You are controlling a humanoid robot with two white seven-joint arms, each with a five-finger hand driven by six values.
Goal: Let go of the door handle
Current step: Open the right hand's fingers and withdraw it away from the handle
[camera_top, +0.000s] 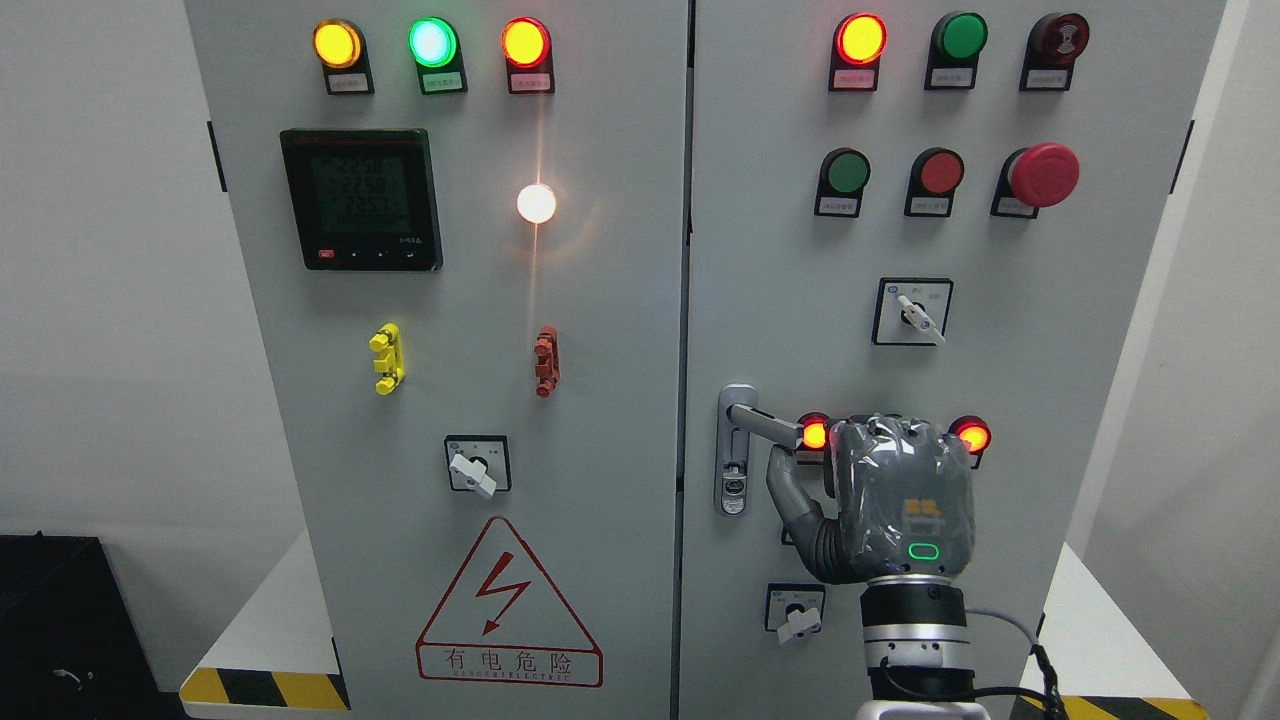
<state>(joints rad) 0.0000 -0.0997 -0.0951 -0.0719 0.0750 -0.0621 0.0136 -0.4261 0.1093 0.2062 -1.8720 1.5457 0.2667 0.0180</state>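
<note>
Door handle (765, 421) at right cabinet door's (1000, 620) left edge, lever horizontal; right hand's thumb just below its tip, not gripping.

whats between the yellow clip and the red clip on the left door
Nothing: in the head view, only bare grey panel runs between the yellow clip and the red clip.

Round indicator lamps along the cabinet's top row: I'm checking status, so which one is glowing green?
The second lamp from the left on the left door; its neighbours glow amber and red.
</note>
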